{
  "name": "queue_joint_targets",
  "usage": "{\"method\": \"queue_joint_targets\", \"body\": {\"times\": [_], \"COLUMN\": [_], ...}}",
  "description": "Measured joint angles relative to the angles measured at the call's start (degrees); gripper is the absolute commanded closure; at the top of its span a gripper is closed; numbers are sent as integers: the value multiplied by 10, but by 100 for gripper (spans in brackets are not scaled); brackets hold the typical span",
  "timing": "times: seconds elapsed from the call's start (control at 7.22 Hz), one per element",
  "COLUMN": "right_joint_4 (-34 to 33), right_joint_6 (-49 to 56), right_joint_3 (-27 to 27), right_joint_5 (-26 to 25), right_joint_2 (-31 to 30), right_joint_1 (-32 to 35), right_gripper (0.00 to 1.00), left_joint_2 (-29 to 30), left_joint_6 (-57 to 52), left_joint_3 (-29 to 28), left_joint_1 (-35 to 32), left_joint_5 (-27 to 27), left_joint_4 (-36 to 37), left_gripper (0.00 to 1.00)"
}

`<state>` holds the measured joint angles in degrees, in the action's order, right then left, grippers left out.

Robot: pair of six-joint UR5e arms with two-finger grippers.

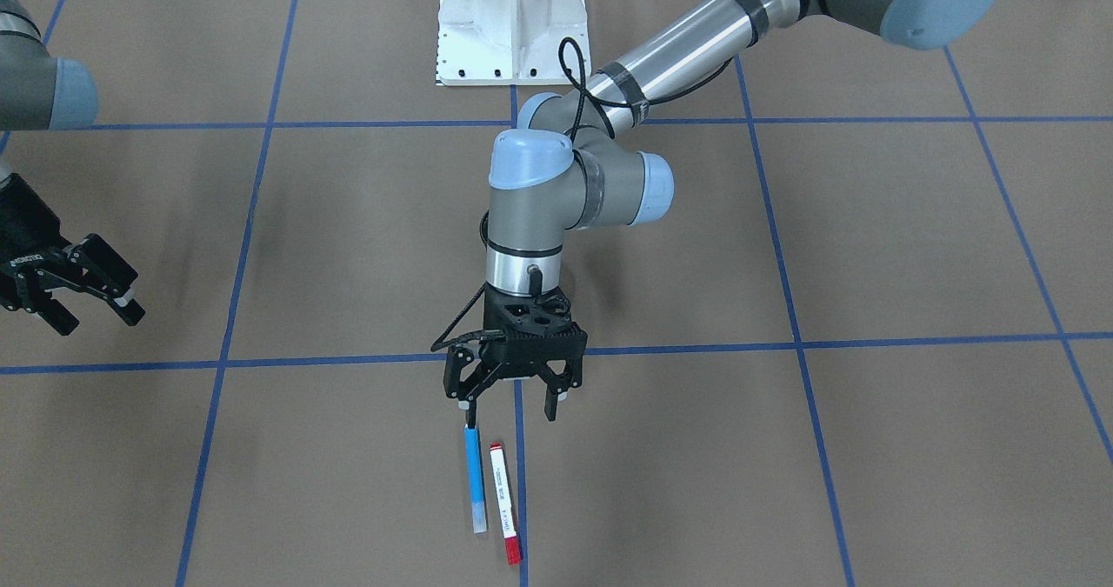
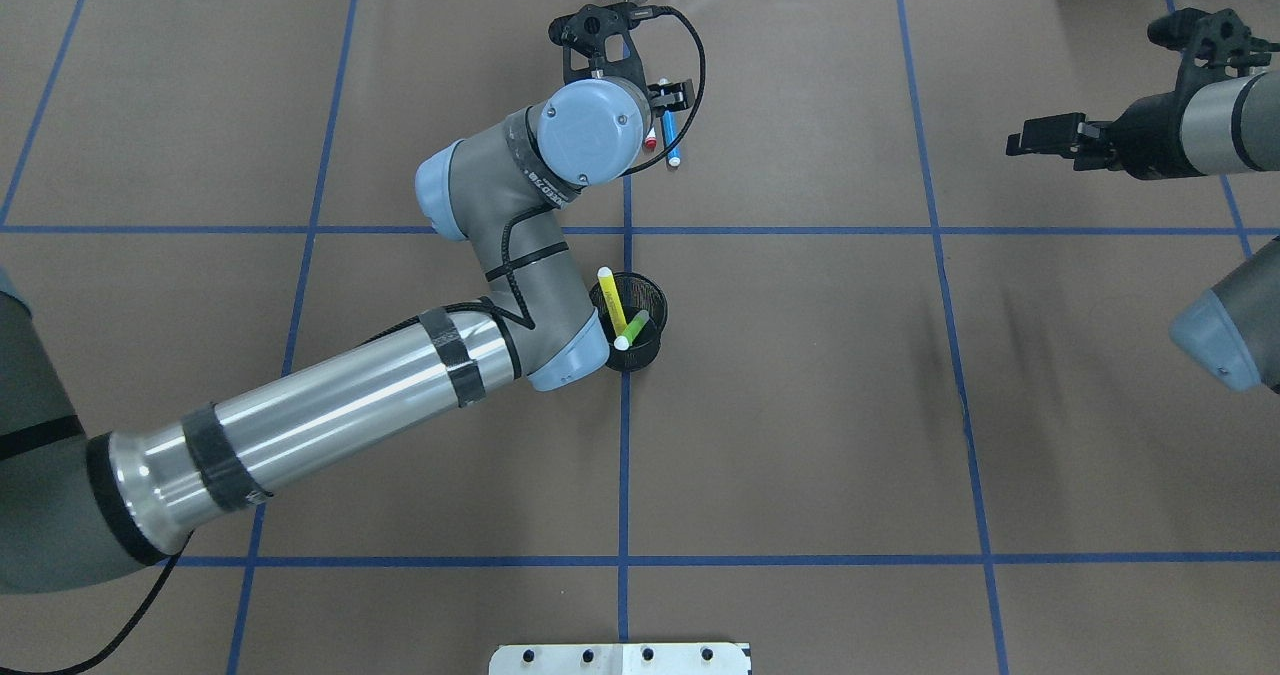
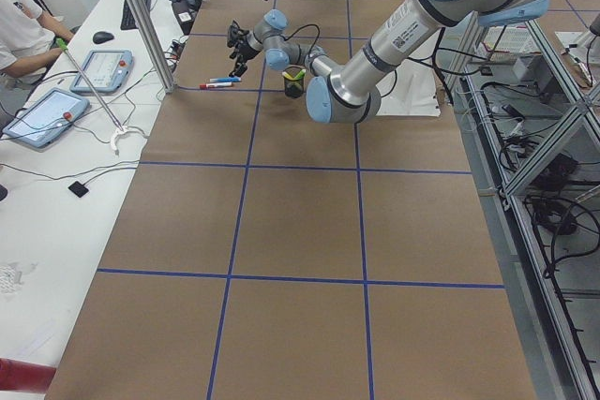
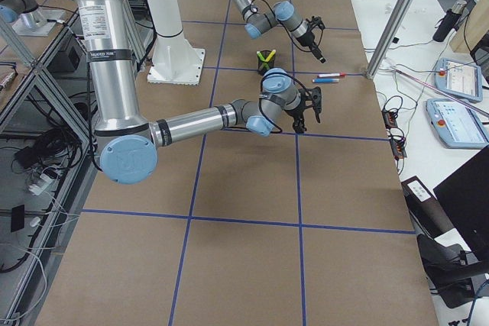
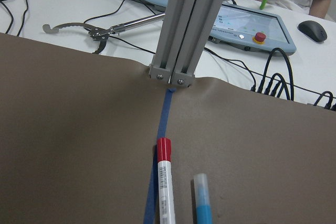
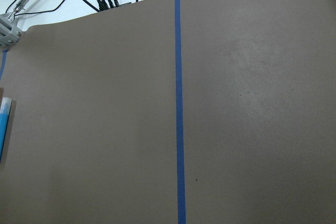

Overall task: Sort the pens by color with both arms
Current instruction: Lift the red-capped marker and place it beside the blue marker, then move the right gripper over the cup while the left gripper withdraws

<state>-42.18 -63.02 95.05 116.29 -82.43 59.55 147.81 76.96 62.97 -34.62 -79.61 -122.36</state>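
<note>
- A table [image 1: 869, 239] covered in brown paper and crossed by a grid of blue tape fills most views. Past its far edge, the left wrist view shows an aluminium post [image 5: 181, 24], touch-screen pendants [image 5: 247, 22] and cables on a white bench.
- The white pedestal base [image 1: 511, 22] stands at the robot's edge of the table.
- The left arm [image 2: 330, 405] reaches across the middle of the table. The right arm [image 2: 1215, 125] is held off to its own side, well apart from the pens.
- The left gripper [image 1: 511, 400] points down with its fingers spread and nothing between them. The right gripper [image 1: 96, 316] is likewise spread and empty.
- A black mesh cup [image 2: 655, 305] stands beside the left arm's elbow. The overhead view shows it, while the front-facing view hides it behind the arm.
- The yellow pen [image 2: 611, 300] and the lime green pen [image 2: 634, 327] lean crossed in the cup.
- The blue pen [image 1: 474, 480] lies flat on the paper, starting just past one left fingertip; whether they touch is unclear.
- The white pen with red ends [image 1: 503, 503] lies just beside the blue pen, nearly parallel to it and along a tape line.
- The right wrist view shows only a sliver of the blue pen at its left edge.
</note>
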Motion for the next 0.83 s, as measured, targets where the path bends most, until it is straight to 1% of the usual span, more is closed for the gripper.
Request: {"method": "queue_joint_targets", "body": {"times": [0.28,0.42,0.55,0.69,0.83], "right_joint_4": [0,0,0,-2,-4], "right_joint_6": [0,-1,-5,-22,-61], "right_joint_3": [-5,-6,-6,-6,-4], "right_joint_5": [-1,-1,-1,-1,0], "right_joint_2": [3,3,4,12,28], "right_joint_1": [-2,-4,-5,-8,-15], "right_gripper": [1,1,1,1,1], "left_joint_2": [-95,-143,-183,-211,-231], "left_joint_6": [8,29,59,85,102], "left_joint_3": [213,309,377,418,449], "left_joint_1": [0,1,3,4,3], "left_joint_5": [-75,-109,-140,-169,-199], "left_joint_4": [125,173,199,209,213], "left_gripper": [1,1,1,1,1]}}
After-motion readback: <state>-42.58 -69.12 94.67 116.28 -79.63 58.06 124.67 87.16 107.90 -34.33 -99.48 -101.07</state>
